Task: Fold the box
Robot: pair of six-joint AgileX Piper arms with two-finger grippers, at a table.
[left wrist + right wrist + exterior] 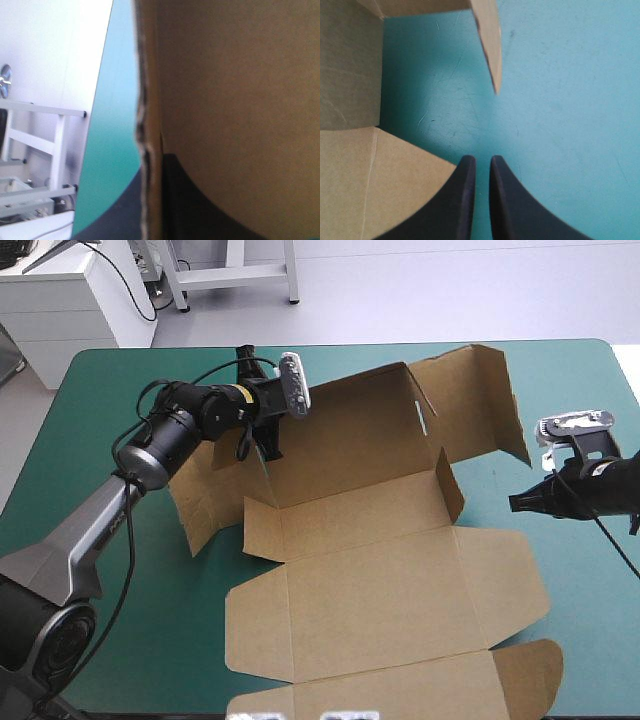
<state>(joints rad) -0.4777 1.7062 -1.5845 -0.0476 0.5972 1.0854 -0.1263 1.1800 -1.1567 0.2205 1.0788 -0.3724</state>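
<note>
The brown box point(380, 580) lies as a cut sheet in the middle of the table, its near panels flat and its far panels and side flaps raised. My left gripper point(268, 445) is at the raised far-left wall, shut on the board. In the left wrist view the board's edge point(147, 100) runs between the black fingers point(200, 210). My right gripper point(515, 503) hovers just off the box's right side, pointing toward it, slightly open with nothing in it. In the right wrist view its tips point(482, 159) hang over the cover, beside a flat panel point(380, 185) and short of a raised flap point(487, 40).
The teal-green cover point(580, 400) shows to the right of the box, around the right gripper, and in a strip on the left point(90, 440). The near flaps point(520, 670) reach close to the table's front edge.
</note>
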